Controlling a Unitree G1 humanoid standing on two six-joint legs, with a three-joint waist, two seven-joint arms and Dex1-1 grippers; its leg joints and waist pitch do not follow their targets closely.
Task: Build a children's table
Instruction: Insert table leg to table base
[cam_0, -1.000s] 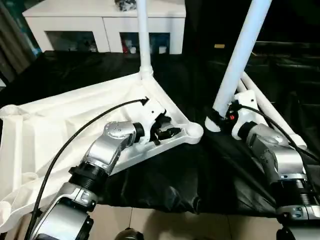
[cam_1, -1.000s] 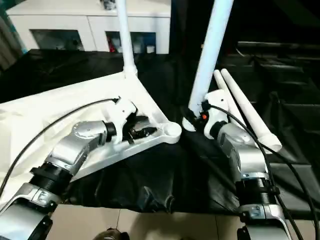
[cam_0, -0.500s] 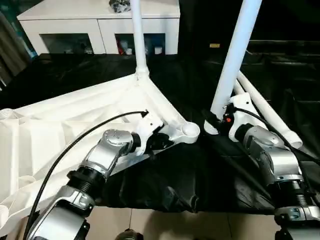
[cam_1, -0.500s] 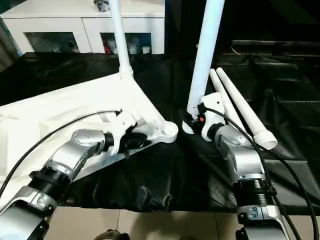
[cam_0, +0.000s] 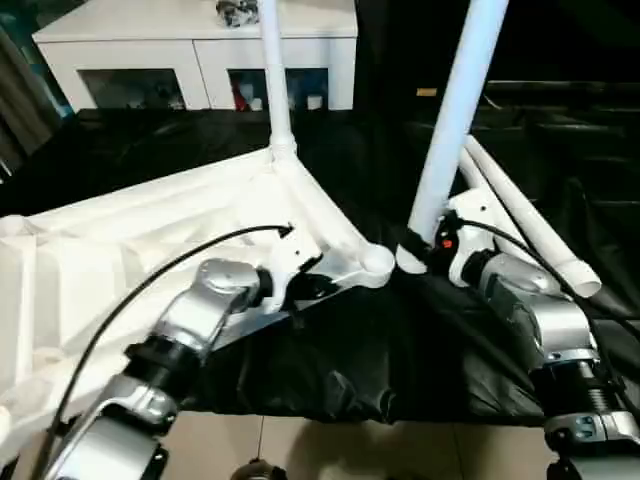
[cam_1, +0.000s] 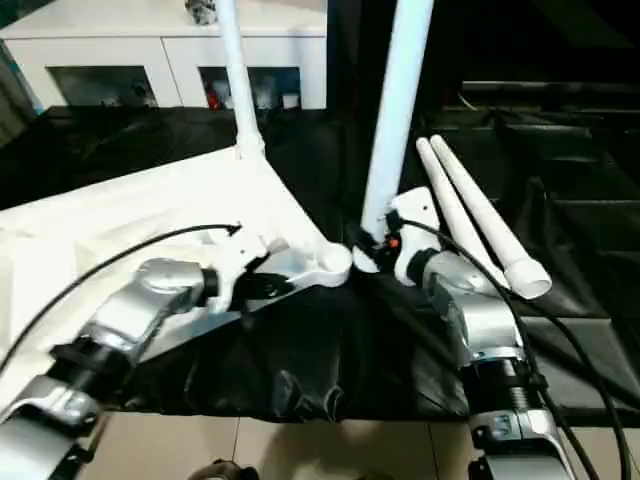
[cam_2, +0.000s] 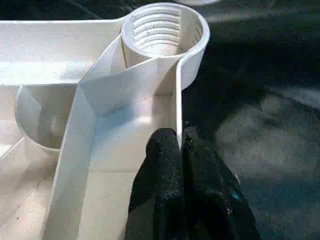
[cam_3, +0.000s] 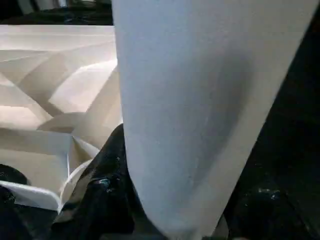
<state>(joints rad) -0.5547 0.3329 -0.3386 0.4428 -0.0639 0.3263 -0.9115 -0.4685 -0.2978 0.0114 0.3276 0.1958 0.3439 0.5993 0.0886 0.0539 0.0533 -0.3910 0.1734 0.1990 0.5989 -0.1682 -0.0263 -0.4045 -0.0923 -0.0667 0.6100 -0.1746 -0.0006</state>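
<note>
The tabletop (cam_0: 150, 250) lies ribs-up on black cloth (cam_0: 330, 350), one leg (cam_0: 272, 80) already standing in its far corner. My left gripper (cam_2: 180, 150) pinches the rim beside the empty threaded socket (cam_2: 162, 30); my right gripper (cam_0: 425, 245) holds another leg (cam_0: 450, 130) upright just beside it

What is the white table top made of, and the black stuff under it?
The table top looks like moulded plastic: smooth, slightly glossy, with thin ribs and a threaded socket. The black sheet looks like thin shiny plastic film or cloth; it wrinkles and bunches at the edge.
</note>
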